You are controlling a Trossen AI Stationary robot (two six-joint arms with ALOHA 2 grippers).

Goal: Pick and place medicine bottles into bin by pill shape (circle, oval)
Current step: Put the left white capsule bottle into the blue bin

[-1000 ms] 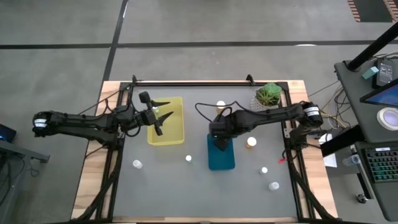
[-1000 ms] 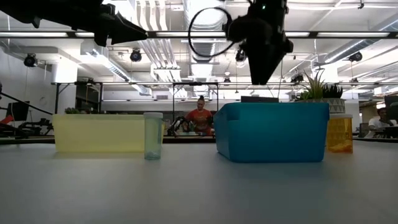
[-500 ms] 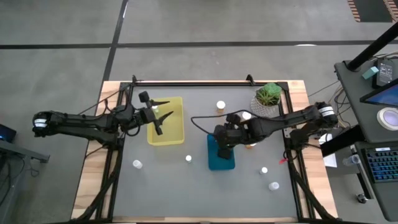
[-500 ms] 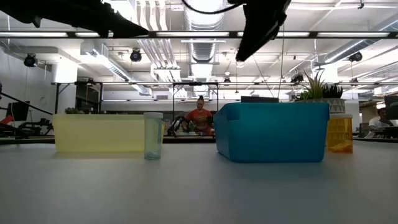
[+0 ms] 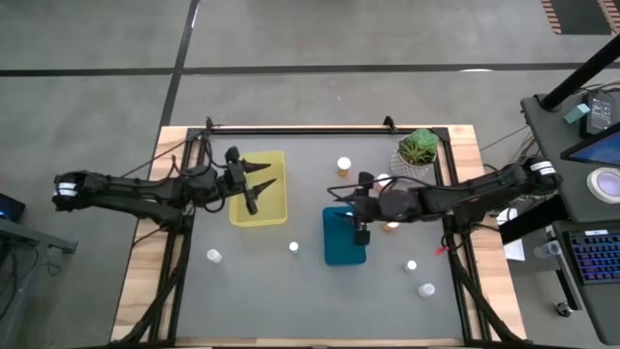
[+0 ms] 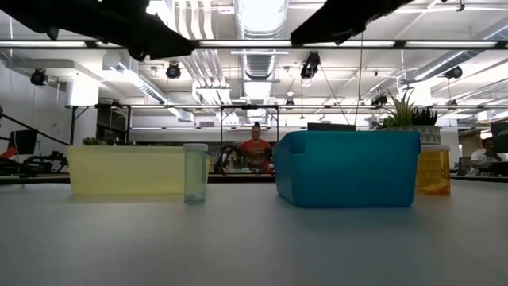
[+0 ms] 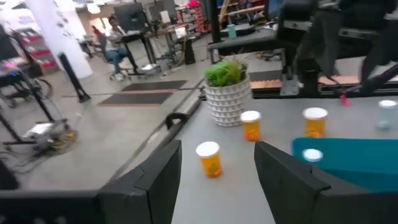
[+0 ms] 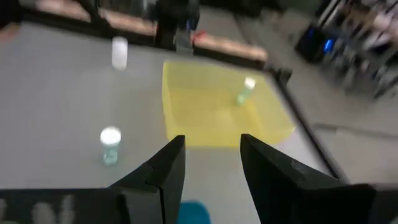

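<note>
Status, both arms. My right gripper (image 5: 359, 231) now sits over the right edge of the teal bin (image 5: 341, 250), raised, fingers apart w/ nothing between them (right wrist view confirms the empty gap). 1 s ago it was lower, directly over the bin; arm has since risen. In the low view it has lifted out of the area above the bin. Judgement: a drop into the teal bin is done; a white cap (image 7: 311, 155) shows inside that bin in the left wrist view. Next step is prob. a fresh pick.

My left gripper (image 5: 254, 179) hovers over the yellow bin (image 5: 274, 215), fingers spread, empty. It has shifted slightly toward the table centre vs. 1 s ago. One bottle lies in the yellow bin (image 8: 244, 91), on its side, long axis roughly level, cap toward the bin's far wall.

Remaining bottles on the table, all upright, long axis vertical, caps up:
- orange bottle (image 5: 343, 165) near the back edge, left of the plant (image 5: 418, 147);
- orange bottle (image 5: 391, 225) just right of the teal bin, partly under my right arm;
- clear bottle (image 5: 294, 247) between the bins, front;
- clear bottle (image 5: 213, 256) front left;
- two bottles front right (image 5: 412, 265), (image 5: 426, 289).
</note>
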